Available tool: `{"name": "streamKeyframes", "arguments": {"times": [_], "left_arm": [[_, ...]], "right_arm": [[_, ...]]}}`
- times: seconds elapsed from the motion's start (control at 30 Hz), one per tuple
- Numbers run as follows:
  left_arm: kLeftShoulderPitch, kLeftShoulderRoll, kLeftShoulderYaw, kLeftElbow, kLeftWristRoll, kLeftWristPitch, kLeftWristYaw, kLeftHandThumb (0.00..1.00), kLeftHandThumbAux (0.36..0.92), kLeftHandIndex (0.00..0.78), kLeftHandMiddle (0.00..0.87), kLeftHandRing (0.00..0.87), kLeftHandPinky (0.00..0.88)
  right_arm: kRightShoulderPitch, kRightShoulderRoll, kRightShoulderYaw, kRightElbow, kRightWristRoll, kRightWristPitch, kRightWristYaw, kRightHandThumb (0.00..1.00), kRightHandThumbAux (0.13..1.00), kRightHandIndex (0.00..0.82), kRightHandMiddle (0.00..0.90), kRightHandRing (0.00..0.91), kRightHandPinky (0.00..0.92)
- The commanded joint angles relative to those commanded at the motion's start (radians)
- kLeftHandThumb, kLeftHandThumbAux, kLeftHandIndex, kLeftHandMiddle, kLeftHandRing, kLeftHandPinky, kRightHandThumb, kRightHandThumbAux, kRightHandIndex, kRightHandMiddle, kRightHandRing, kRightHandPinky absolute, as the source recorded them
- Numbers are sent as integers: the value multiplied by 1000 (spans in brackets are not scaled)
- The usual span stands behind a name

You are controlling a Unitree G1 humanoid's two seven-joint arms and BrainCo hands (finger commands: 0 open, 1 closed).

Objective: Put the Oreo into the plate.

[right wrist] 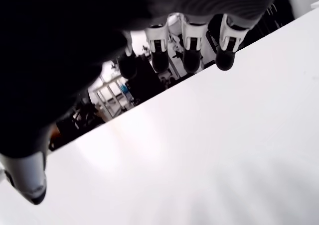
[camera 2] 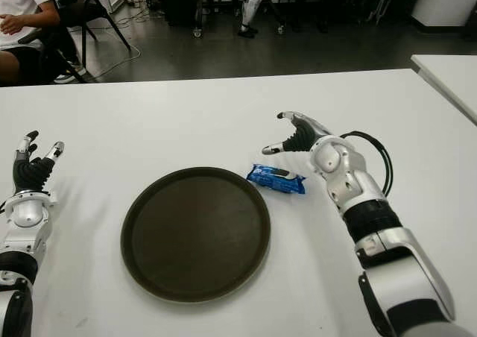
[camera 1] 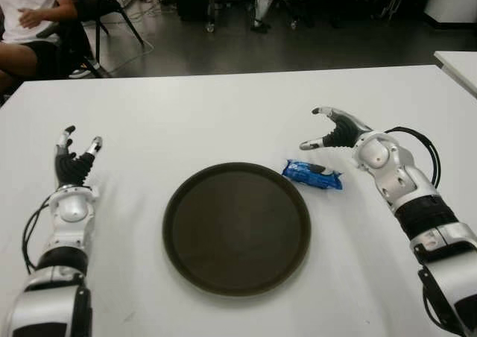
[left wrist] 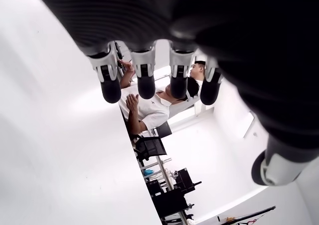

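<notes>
The right hand (camera 1: 328, 132) hangs over the white surface (camera 1: 186, 121) with its fingers (right wrist: 192, 46) spread and lightly bent, holding nothing; its wrist view shows only bare surface under the fingertips. The Oreo (camera 1: 312, 174), a blue packet, lies flat on the surface just below and inward of that hand, near its thumb but not touching it. Farther inward from the packet, just beside it, sits the plate (camera 1: 237, 229), round, dark and with nothing in it; the packet lies outside its rim. The left hand (camera 1: 74, 158) shows on the far side of the plate from the right hand, well apart from it, fingers (left wrist: 144, 78) straight and apart, gripping nothing. Beyond the surface's far edge, past the left hand, a person (camera 1: 30, 16) in a white shirt sits on a chair (camera 1: 104, 9) on a dark floor (camera 1: 298, 46).
</notes>
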Motion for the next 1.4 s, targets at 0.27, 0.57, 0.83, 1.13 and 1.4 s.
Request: {"name": "streamKeyframes", "arguments": {"times": [0.27,0.57,0.83,1.13,1.4], "left_arm": [[9,-6,2,-9,-1,-10,4,0,566,0,0,0,0],[18,0,-26,-25,49,-3,66,0,558,0,0,0,0],[19,-10,-7,-34,18,-4,36,0,574,0,0,0,0],[11,-3,-7,-12,17,5,29,0,567,0,0,0,0],[10,-10,7,-15,-1,-7,17,0,598,0,0,0,0]], "right_arm": [[10,-22,34,-65,-38,49,65,0,613,41,78,65,64],[16,-24,51,-104,-63,101,96,0,611,39,80,59,65],[21,-25,65,-152,-85,162,140,0,617,52,90,59,54],[26,-35,78,-172,-100,157,155,0,629,58,102,70,57],[31,-39,83,-209,-113,189,176,0,624,70,117,88,72]]}}
